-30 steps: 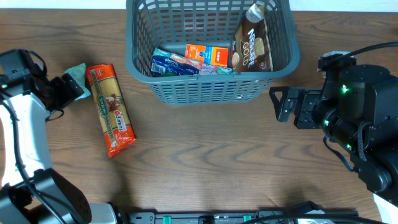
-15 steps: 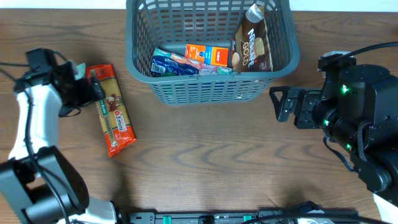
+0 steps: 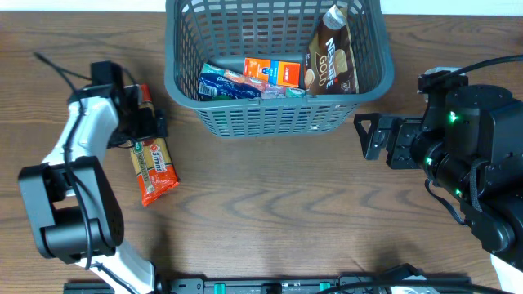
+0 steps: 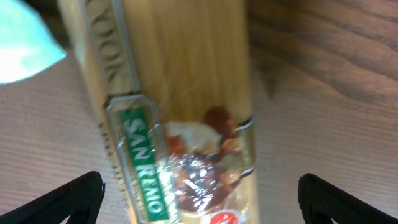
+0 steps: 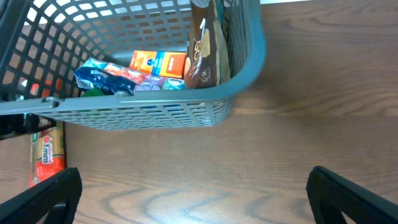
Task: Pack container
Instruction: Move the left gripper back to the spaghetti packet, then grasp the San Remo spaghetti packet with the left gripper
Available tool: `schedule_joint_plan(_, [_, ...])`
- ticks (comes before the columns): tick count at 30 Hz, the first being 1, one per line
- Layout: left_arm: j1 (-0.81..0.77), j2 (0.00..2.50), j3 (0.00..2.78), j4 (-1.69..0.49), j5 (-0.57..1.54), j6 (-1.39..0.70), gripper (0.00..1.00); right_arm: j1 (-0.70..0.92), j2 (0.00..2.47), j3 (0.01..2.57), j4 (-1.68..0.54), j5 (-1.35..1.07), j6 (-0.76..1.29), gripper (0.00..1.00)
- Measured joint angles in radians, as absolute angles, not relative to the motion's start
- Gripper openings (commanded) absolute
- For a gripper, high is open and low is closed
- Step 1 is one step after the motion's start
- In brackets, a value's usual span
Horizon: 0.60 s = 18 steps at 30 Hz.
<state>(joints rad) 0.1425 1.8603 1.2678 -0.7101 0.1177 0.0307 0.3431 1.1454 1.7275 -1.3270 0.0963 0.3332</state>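
A brown wood-grain table (image 3: 278,212) is filling the overhead view. The container (image 3: 270,122), a dark grey slatted basket, is sitting at the far middle of the table. Inside it a Nescafé Gold pouch (image 3: 331,57) is leaning against the right wall. An orange carton (image 3: 274,72) and a blue packet (image 3: 229,84) are lying beside the pouch on the base. Left of the basket, and apart from it, a San Remo spaghetti packet (image 3: 155,167) is lying flat on the wood. The left gripper (image 3: 143,122) is positioned over the packet's far half. The right gripper (image 3: 368,137) is hanging just right of the basket's near corner, pointing toward it, with its jaws spread and nothing between them.

In the left wrist view the spaghetti packet is running up the middle, close and slightly blurred. The two black fingers (image 4: 68,199) are showing at the bottom corners, wide apart, one on each side of the packet. Whether they are touching it cannot be told. A pale teal blur (image 4: 22,46) is showing at the upper left.

In the right wrist view the basket is occupying the upper left, with the carton, blue packet and pouch showing through its open top. The fingertips (image 5: 43,199) are sitting far apart at the bottom corners over bare wood.
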Motion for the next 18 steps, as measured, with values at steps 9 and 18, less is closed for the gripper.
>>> schedule_joint_plan(9, [0.105, 1.862, 1.268, -0.694, 0.012, 0.023, 0.99, 0.343, 1.145, 1.728, -1.327, 0.096, 0.333, 0.99])
schedule_joint_plan(18, [0.107, 1.942, 1.268, -0.688, -0.005, -0.002, 0.99, 0.343, 1.145, 1.728, -1.327, 0.096, 0.333, 0.99])
